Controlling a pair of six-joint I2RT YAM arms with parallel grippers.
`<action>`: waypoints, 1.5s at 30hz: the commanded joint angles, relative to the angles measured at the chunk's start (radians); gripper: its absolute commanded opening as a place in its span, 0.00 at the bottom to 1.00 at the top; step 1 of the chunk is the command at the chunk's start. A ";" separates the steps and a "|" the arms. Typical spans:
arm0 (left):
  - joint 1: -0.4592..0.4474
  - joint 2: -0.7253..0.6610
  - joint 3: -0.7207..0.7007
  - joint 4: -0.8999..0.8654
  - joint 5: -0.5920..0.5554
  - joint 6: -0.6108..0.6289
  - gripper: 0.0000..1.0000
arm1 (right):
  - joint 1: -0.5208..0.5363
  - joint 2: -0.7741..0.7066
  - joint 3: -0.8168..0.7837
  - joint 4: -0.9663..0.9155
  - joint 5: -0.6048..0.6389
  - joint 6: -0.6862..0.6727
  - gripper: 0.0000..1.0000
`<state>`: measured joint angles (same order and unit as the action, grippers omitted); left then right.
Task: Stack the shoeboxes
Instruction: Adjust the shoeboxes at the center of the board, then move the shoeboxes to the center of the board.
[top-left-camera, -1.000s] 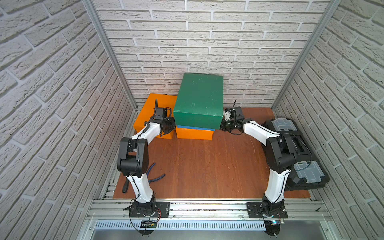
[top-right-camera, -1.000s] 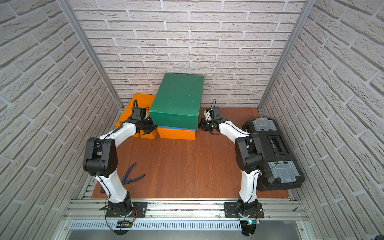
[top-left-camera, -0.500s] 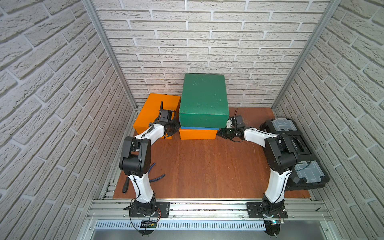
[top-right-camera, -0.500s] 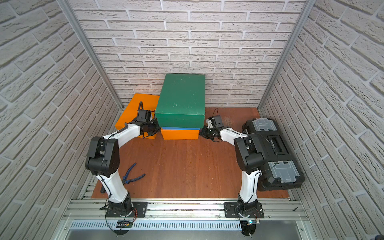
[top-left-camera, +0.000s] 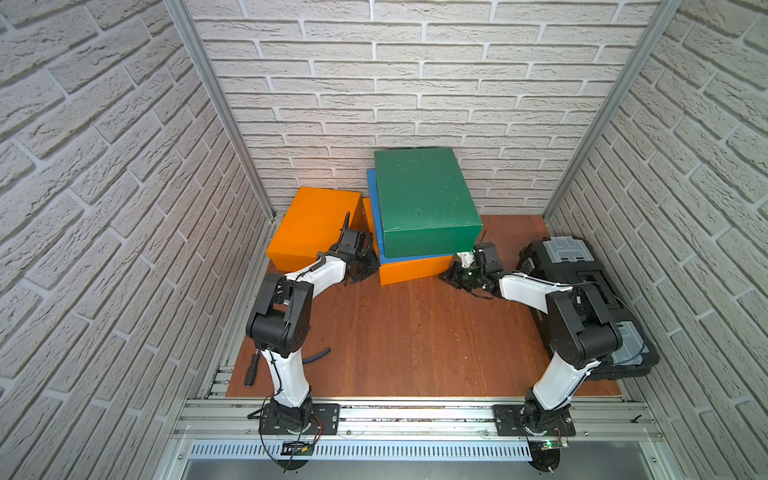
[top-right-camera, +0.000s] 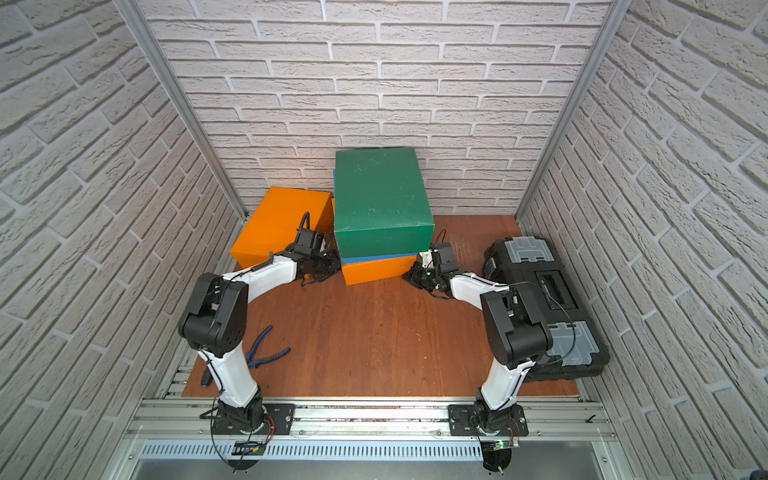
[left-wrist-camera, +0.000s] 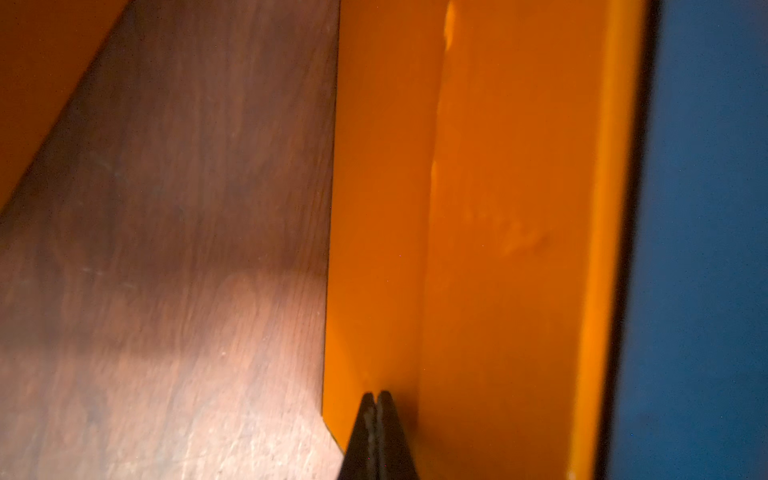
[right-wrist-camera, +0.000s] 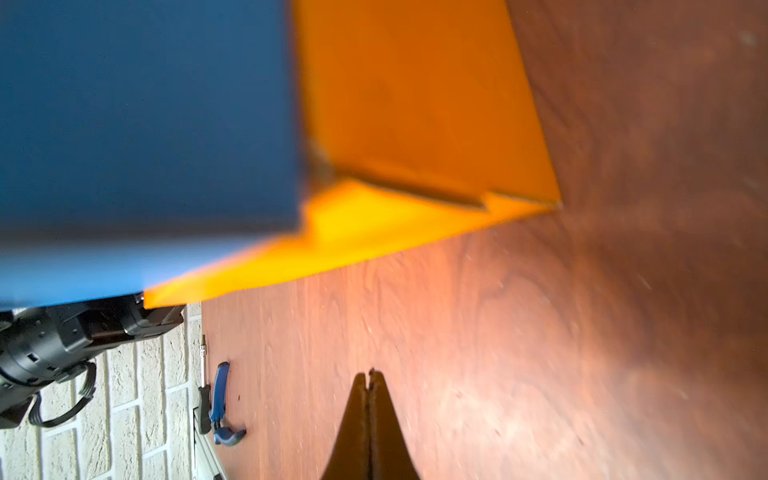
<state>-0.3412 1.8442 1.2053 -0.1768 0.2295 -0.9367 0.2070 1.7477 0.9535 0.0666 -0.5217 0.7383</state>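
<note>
Three shoeboxes stand stacked at the back wall: a green shoebox (top-left-camera: 424, 203) (top-right-camera: 380, 199) on a blue one (top-left-camera: 415, 259) (top-right-camera: 374, 259), on an orange one (top-left-camera: 415, 271) (top-right-camera: 378, 271). A second orange shoebox (top-left-camera: 311, 224) (top-right-camera: 278, 220) lies on the floor to the left of the stack. My left gripper (top-left-camera: 371, 266) (left-wrist-camera: 376, 395) is shut and empty, its tips against the bottom orange shoebox's (left-wrist-camera: 498, 208) left side. My right gripper (top-left-camera: 446, 276) (right-wrist-camera: 369, 374) is shut and empty, low over the floor, just right of that box's (right-wrist-camera: 415, 104) front corner and apart from it.
A black toolbox (top-left-camera: 582, 282) (top-right-camera: 540, 291) lies along the right wall behind my right arm. Blue-handled pliers (top-right-camera: 262, 349) (right-wrist-camera: 220, 407) and a screwdriver (top-left-camera: 251, 368) lie on the wooden floor (top-left-camera: 415, 340) near the left arm's base. Brick walls close in on three sides.
Both grippers have dropped from the green shoebox's sides to low over the floor beside the bottom orange one. The green shoebox has shifted right and sits on the blue one.
</note>
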 joint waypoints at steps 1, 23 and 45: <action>-0.001 -0.047 -0.023 0.026 -0.021 0.005 0.00 | -0.059 -0.065 -0.056 0.045 -0.007 0.018 0.05; 0.088 0.054 0.084 0.020 0.017 0.003 0.00 | -0.168 0.218 0.319 0.014 -0.084 -0.053 0.05; -0.008 0.092 0.048 0.100 0.048 -0.055 0.00 | -0.059 0.114 0.076 0.220 -0.081 0.064 0.05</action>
<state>-0.2951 1.9388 1.2953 -0.1108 0.2203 -0.9638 0.1200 1.9381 1.0428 0.2214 -0.5598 0.7918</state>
